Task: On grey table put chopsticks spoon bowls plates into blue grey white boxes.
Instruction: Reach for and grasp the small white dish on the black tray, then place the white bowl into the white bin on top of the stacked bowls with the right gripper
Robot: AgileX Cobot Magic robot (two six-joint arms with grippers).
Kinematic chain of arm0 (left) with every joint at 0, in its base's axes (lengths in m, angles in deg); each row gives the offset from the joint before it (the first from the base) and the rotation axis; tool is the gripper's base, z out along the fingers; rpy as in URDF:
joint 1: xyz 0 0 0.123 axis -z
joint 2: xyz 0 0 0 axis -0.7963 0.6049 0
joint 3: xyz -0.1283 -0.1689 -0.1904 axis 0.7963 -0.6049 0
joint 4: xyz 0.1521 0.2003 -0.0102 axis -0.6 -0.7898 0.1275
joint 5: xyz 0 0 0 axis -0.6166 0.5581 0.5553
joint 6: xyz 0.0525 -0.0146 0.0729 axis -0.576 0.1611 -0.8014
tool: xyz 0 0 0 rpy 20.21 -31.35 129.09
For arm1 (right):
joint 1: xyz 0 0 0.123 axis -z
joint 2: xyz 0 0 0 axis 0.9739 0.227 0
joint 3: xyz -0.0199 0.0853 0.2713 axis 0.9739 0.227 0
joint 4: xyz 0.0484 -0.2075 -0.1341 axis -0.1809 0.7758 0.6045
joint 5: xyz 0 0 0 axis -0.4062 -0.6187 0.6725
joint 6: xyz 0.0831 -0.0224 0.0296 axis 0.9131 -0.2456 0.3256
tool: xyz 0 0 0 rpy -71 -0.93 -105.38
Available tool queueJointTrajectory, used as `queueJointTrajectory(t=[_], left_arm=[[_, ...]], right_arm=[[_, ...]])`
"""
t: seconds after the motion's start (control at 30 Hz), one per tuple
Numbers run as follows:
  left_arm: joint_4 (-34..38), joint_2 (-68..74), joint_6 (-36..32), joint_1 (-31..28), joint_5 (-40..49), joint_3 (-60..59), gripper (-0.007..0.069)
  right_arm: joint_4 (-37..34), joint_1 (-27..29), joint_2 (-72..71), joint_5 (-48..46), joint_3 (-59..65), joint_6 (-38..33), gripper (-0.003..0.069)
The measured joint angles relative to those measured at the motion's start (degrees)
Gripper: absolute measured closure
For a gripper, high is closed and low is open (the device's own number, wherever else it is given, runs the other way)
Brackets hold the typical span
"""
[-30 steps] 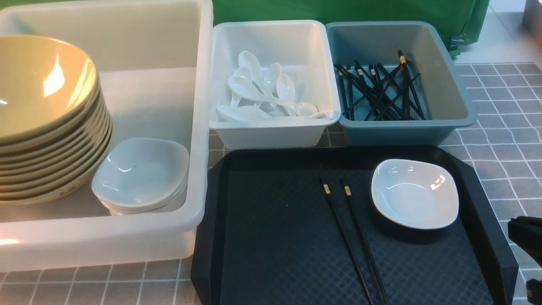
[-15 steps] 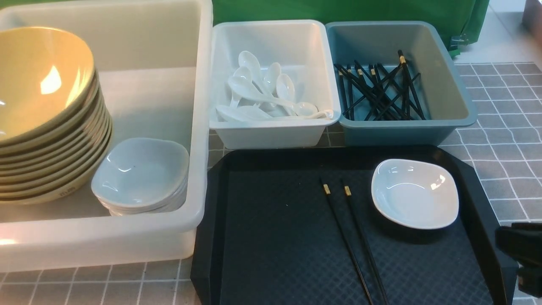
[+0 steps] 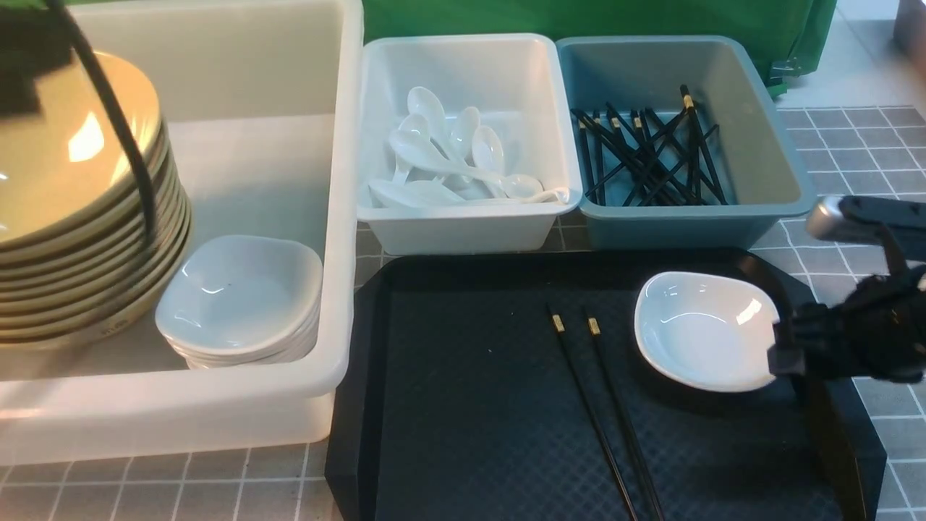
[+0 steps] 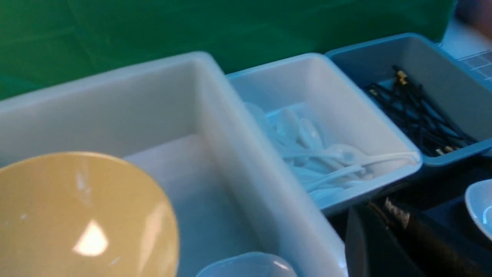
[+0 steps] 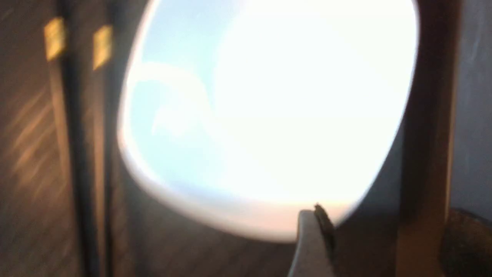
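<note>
A small white plate and two black chopsticks lie on the black tray. My right gripper is open at the plate's right rim. The right wrist view shows one fingertip at the plate edge, with nothing gripped. My left arm hovers, blurred, above the stack of beige bowls in the large tub. The left gripper is shut, holding nothing. A stack of white plates sits beside the bowls.
The white box holds several spoons. The blue-grey box holds several chopsticks. Both stand behind the tray on the grey table. A green cloth hangs at the back.
My right gripper has moved from the lower right corner up to the plate's right rim. My left arm has come into view over the bowls.
</note>
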Motion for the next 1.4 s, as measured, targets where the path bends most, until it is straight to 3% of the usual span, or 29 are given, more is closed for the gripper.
queueJointTrajectory(t=[0.17,0.37,0.5,0.73,0.83,0.93,1.0,1.13,1.2,1.4], left_arm=[[-0.5,-11.1,-3.3,5.1,-7.3,-14.6,0.0633],[-2.3,-21.2,-5.5,5.4,-9.0,-28.8,0.0633],[-3.0,-27.5,-5.5,5.4,-10.6,-35.0,0.0633],[-3.4,-34.4,-5.6,5.4,-21.1,-41.6,0.0633],[-3.4,-36.1,-5.6,5.4,-25.1,-43.3,0.0633],[-3.4,-36.7,-5.7,5.4,-27.3,-43.5,0.0633],[-3.4,-36.7,-5.7,5.4,-28.0,-43.5,0.0633],[-3.3,-36.7,-5.7,5.4,-29.4,-43.5,0.0633],[-3.2,-36.7,-5.7,5.4,-29.5,-43.5,0.0633],[-3.2,-36.7,-4.7,5.4,-29.6,-43.5,0.0633]], right_arm=[[-4.3,0.2,6.4,0.8,-3.9,-1.0,0.0204],[-8.7,0.0,10.4,3.0,-4.8,-4.3,0.0206],[-9.3,-0.1,12.9,4.6,-4.9,-5.5,0.0253],[-10.2,-0.1,10.8,1.6,-6.5,-13.4,0.0532],[-9.7,-0.3,5.8,-2.2,-8.0,-15.8,0.0594],[-8.5,-1.8,1.1,-4.7,-11.0,-16.9,0.0596],[-8.2,-4.4,-1.3,-5.6,-14.3,-17.3,0.0596],[-8.2,-16.3,-1.9,-6.6,-26.4,-20.1,0.0596],[-8.4,-24.4,1.6,-5.9,-33.8,-23.0,0.0596],[-8.8,-36.8,15.4,-2.9,-49.3,-29.7,0.0596]])
